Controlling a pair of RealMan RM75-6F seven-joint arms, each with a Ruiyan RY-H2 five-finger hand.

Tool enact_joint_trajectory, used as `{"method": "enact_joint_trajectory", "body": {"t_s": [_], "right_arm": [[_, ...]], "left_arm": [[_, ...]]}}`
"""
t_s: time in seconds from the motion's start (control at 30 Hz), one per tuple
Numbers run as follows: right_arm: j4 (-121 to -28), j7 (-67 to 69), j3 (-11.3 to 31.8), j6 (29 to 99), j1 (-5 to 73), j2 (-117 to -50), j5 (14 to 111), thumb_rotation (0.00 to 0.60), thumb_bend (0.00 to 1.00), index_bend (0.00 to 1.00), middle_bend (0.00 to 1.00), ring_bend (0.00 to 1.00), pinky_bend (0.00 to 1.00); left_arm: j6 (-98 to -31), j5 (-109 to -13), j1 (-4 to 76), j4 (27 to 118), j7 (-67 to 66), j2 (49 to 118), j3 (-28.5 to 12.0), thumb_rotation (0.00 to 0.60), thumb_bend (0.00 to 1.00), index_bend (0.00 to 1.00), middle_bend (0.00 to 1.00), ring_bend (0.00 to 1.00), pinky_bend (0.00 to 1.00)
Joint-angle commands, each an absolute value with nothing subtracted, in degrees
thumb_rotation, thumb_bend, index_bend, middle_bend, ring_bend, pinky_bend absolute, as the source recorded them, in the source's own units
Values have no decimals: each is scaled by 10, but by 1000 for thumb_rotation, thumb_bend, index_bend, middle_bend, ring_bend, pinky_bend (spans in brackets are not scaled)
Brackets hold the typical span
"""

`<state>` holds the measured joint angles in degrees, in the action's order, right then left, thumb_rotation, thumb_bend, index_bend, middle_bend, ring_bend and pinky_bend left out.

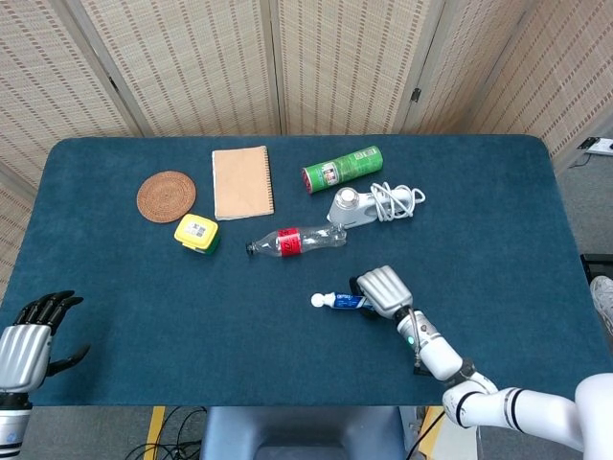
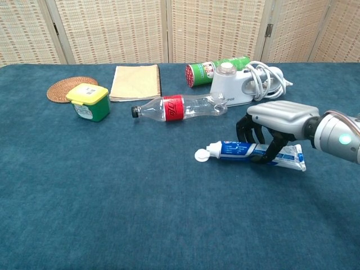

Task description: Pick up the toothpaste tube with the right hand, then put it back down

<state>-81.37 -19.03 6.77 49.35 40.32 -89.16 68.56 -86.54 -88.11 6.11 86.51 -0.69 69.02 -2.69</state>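
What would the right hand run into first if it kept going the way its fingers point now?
The right hand points its curled fingers down at the table, so almost at once it would meet the toothpaste tube lying under it. Whether the fingers already touch the tube is unclear from these views.

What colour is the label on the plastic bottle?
Red, wrapped around the clear bottle; the chest view shows it best.

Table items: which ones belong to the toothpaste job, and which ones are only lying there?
Belonging to the job:
- toothpaste tube
- right hand, fingers curled around the tube

Only lying there:
- plastic bottle
- green can
- white appliance with cord
- notebook
- yellow-lidded box
- woven coaster
- left hand
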Motion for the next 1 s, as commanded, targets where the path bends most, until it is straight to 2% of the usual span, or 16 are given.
{"method": "enact_joint_trajectory", "body": {"t_s": [0.03, 0.2, 0.43, 0.47, 0.5, 0.53, 0.63, 0.73, 1.0], "right_arm": [[-822, -160, 72, 502, 400, -883, 700, 600, 534, 618, 628, 556, 717], [-845, -79, 79, 523, 394, -867, 747, 600, 609, 642, 646, 579, 740], [-855, 37, 74, 560, 394, -869, 830, 600, 654, 653, 655, 594, 746], [-854, 50, 75, 565, 394, -873, 838, 600, 655, 653, 656, 595, 746], [-854, 64, 75, 569, 396, -876, 845, 600, 655, 653, 656, 595, 746], [-853, 76, 75, 572, 397, -879, 852, 600, 655, 654, 657, 596, 746], [-844, 106, 76, 586, 405, -894, 876, 600, 655, 656, 659, 598, 746], [-837, 122, 77, 592, 413, -908, 888, 600, 655, 657, 659, 598, 746], [-810, 161, 90, 622, 434, -961, 914, 600, 656, 656, 658, 598, 746]], "left_arm": [[-853, -880, 73, 871, 10, 689, -34, 600, 222, 269, 219, 190, 238], [-808, -860, 103, 910, 63, 674, -52, 600, 222, 271, 217, 190, 238], [-755, -831, 149, 952, 179, 668, -92, 600, 222, 250, 216, 190, 238], [-750, -829, 154, 956, 192, 670, -96, 584, 222, 244, 216, 190, 238], [-744, -827, 159, 960, 207, 672, -100, 528, 222, 237, 216, 190, 238], [-736, -825, 165, 965, 225, 672, -102, 437, 219, 229, 216, 190, 238], [-710, -820, 182, 988, 296, 668, -112, 262, 183, 211, 210, 190, 238], [-693, -818, 196, 1004, 341, 666, -120, 221, 149, 206, 208, 190, 238], [-666, -817, 229, 1033, 405, 687, -130, 216, 125, 191, 200, 177, 238]]}}
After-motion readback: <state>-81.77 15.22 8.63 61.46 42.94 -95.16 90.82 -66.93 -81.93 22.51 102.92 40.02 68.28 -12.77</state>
